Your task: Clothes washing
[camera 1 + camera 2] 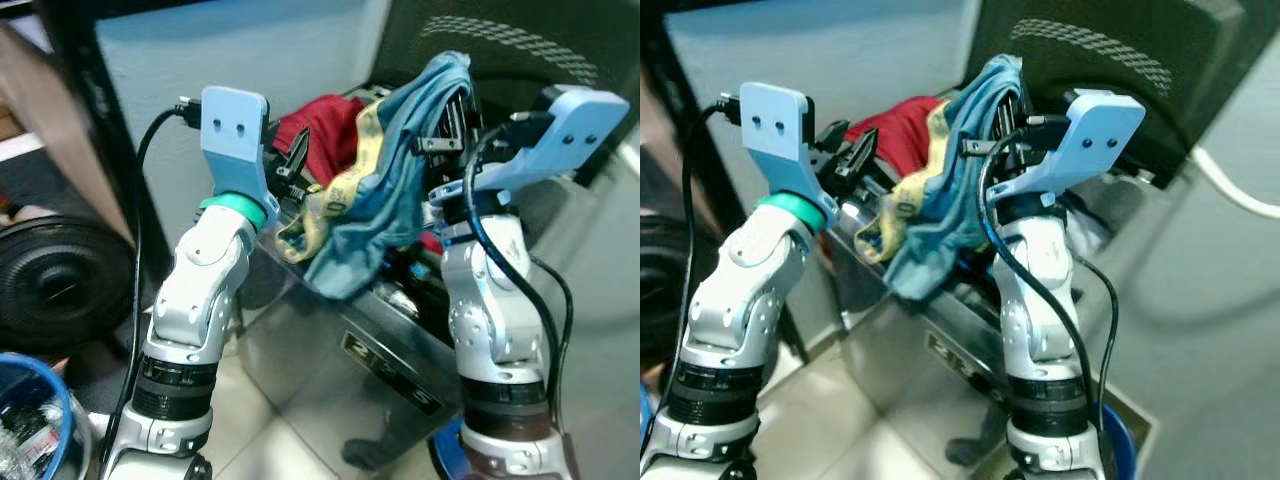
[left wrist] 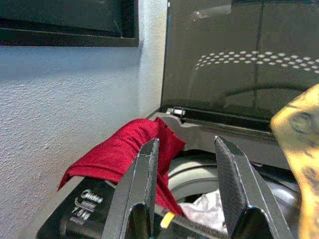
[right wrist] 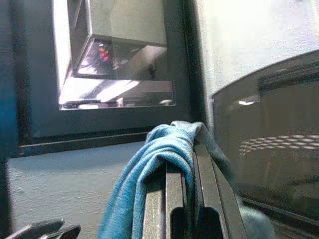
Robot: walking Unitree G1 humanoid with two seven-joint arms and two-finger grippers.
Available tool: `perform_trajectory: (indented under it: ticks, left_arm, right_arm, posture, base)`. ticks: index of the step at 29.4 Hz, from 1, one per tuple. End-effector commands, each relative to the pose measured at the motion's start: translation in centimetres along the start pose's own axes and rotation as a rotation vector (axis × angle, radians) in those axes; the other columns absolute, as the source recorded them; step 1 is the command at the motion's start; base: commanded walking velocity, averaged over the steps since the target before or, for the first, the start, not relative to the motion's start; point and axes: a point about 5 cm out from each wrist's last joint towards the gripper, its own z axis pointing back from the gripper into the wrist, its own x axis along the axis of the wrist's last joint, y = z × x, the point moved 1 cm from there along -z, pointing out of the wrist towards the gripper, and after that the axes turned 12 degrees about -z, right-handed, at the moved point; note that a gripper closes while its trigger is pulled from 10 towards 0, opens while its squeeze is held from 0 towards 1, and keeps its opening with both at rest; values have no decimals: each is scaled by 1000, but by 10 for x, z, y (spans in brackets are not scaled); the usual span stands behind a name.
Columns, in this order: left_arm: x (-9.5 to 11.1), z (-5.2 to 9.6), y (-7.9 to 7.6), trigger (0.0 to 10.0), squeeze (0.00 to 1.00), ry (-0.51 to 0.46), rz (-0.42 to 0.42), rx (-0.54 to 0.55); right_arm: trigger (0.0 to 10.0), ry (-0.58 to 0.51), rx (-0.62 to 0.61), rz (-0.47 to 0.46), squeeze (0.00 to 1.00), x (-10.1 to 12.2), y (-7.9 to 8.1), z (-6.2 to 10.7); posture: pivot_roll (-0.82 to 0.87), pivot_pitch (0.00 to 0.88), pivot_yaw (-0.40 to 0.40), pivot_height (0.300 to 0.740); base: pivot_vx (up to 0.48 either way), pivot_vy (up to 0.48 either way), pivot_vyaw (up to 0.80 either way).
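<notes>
Nearest to you, both silver arms rise from the bottom of the head views, each wrist capped with a pale blue camera mount. At lower left sits part of a blue basket (image 1: 30,420), with a round black object (image 1: 55,285) on the floor beyond it.

Just past the arms stands a top-loading washing machine (image 1: 330,380) with a silver front panel, its dark lid (image 2: 239,55) raised upright behind the tub.

Your right gripper (image 3: 187,169) is lifted high above the tub, its two black fingers pressed together on a blue garment (image 1: 400,170). The cloth drapes over the fingertips and hangs down toward the machine's front edge — a yellow patterned waistband (image 1: 345,195) runs along its left side.

Your left gripper (image 2: 187,164) hovers over the machine's left rim, fingers spread apart and holding nothing. Just beyond its fingertips a red garment (image 2: 124,149) lies draped over the rim at the back left corner, and pale laundry (image 2: 204,209) shows down inside the drum.

Farthest back — a textured white wall (image 2: 65,109).
</notes>
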Motion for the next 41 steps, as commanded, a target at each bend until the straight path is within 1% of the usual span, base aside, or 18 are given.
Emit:
perform_trajectory:
  ticks: [1, 11, 39, 41]
  left_arm:
    - [-2, 1, -7, 10000, 0, 5, 11, -20]
    - [-3, 3, -10, 10000, 0, 7, 20, -16]
    - [-4, 4, -12, 10000, 0, 18, 30, -13]
    - [-5, 4, -13, 10000, 0, 26, 42, -12]
  right_arm:
    - [10000, -2, -15, 12, 0, 1, -4, 2]
    - [10000, 18, -14, 15, 0, -3, -5, 3]
    - [10000, 31, -27, 23, 0, -6, -8, 5]
    - [10000, 50, -28, 42, 0, -9, -9, 6]
  posture:
    - [115, 22, 24, 740]
    - [116, 18, 18, 740]
    - [114, 30, 13, 740]
    - [114, 30, 13, 740]
  base:
    - [0, 0, -800]
    - [0, 0, -800]
    - [0, 0, -800]
    - [0, 122, 0]
